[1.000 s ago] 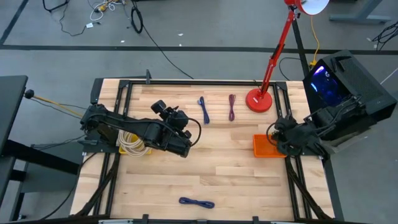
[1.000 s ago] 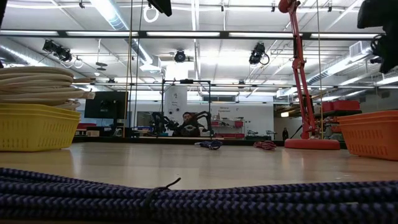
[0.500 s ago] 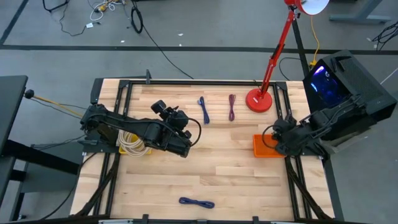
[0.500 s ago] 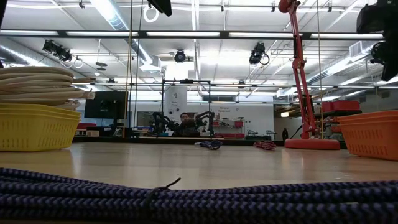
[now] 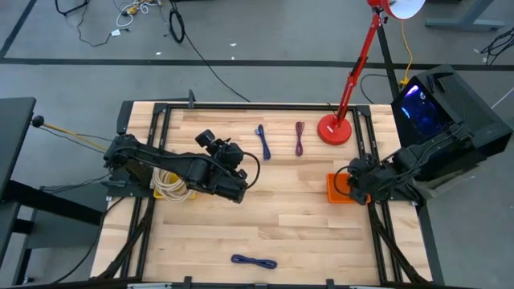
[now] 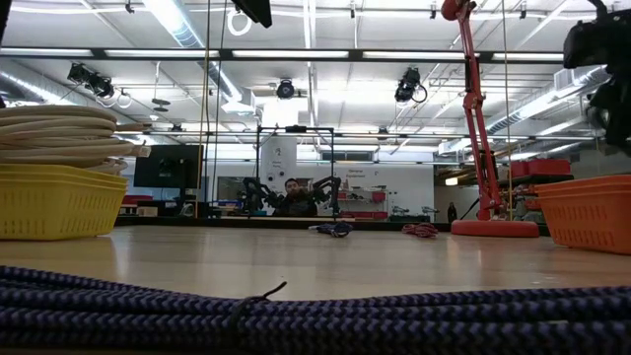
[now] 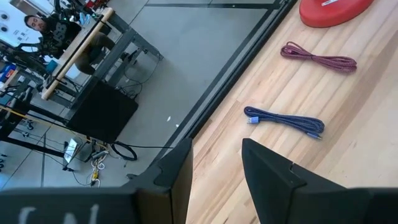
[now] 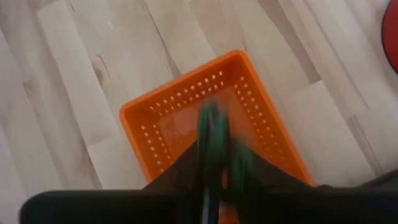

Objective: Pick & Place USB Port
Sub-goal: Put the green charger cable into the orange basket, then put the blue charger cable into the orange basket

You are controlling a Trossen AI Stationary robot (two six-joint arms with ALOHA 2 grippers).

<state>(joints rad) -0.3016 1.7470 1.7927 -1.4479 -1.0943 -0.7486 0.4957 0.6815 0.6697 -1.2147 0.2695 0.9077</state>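
Note:
My right gripper (image 5: 352, 183) hangs over the orange basket (image 5: 337, 191) at the table's right edge. It is opening on a green cable (image 8: 210, 134), which shows blurred in the right wrist view. My left gripper (image 5: 239, 163) waits open left of centre, its fingers (image 7: 273, 174) pointing toward the far right. A blue cable (image 5: 263, 142) and a maroon cable (image 5: 299, 138) lie flat near the far edge. A dark blue braided cable (image 5: 254, 261) lies at the near edge and fills the low view's foreground (image 6: 296, 306). My right gripper is releasing the green cable (image 8: 209, 124) from between its two fingers, coming from above and pointing down. The cable is lifted clear over the inside of the orange basket (image 8: 180, 124). Blur hides which part of the cable the fingers are on.
A yellow basket (image 5: 171, 185) full of coiled white cables sits under my left arm at the table's left. The red lamp's base (image 5: 335, 128) stands by the far right corner, its pole leaning over the edge. Bare wood lies between the two arms.
My right gripper has come down a little over the orange basket and begun to open, with the green cable in its fingers.

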